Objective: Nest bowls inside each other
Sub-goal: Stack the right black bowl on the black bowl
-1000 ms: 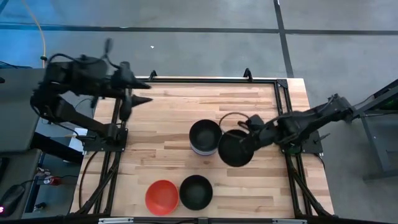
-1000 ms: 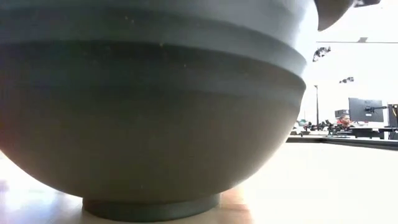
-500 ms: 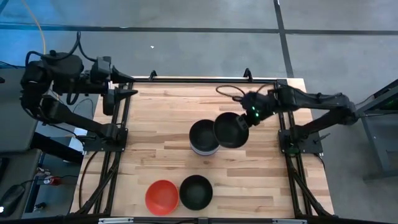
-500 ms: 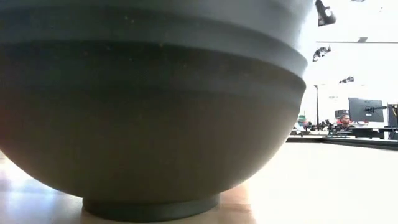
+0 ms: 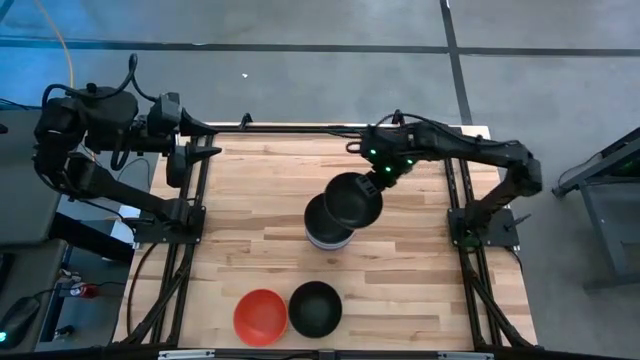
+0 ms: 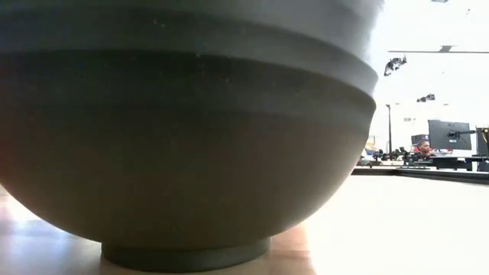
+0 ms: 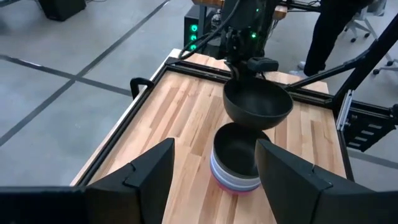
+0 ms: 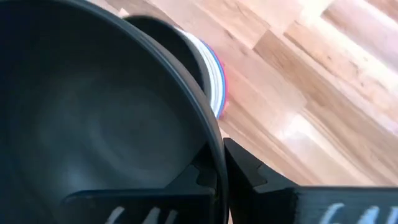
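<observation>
On the wooden table, the nested stack sits mid-board with a black bowl uppermost, open for the next one. Above it, slightly off-centre toward the right arm, hangs a carried black bowl, clear of the stack so it can drop in squarely. The right gripper pinches its rim, fingers closed on it. A red bowl and another black bowl wait at the near edge. The left gripper is parked at the left side, fingers spread, empty.

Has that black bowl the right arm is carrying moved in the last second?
Yes. The held black bowl has travelled left, from beside the nested stack to partly over it, pinched by the right gripper.
</observation>
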Robot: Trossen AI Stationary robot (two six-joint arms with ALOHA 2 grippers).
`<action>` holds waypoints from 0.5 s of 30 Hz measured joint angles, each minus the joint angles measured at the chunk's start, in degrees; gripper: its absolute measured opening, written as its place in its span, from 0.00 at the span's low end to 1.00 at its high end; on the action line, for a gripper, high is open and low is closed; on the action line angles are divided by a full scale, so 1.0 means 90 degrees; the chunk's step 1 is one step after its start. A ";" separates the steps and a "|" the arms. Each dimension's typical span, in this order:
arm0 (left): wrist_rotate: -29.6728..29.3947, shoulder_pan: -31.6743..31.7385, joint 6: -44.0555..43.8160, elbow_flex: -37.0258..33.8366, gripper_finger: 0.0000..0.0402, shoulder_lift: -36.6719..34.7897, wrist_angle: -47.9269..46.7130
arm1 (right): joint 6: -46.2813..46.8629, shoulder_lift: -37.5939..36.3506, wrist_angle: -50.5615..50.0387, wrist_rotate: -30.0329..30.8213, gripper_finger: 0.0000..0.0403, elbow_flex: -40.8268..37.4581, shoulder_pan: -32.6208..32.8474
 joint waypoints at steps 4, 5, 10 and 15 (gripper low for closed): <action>0.0002 0.0000 -0.0008 -0.0002 0.53 -0.0040 -0.0091 | -0.0235 0.0595 -0.0249 0.0030 0.00 0.0695 -0.0004; 0.0004 0.0000 -0.0020 -0.0002 0.53 -0.0060 -0.0139 | -0.0275 0.0741 -0.0264 0.0012 0.00 0.0836 -0.0003; 0.0005 -0.0002 -0.0141 -0.0002 0.53 -0.0154 -0.0346 | -0.0459 0.1389 -0.0577 -0.0057 0.00 0.1295 0.0054; 0.0017 -0.0002 -0.0187 -0.0002 0.53 -0.0245 -0.0360 | -0.0510 0.1631 -0.0539 -0.0059 0.00 0.1355 0.0157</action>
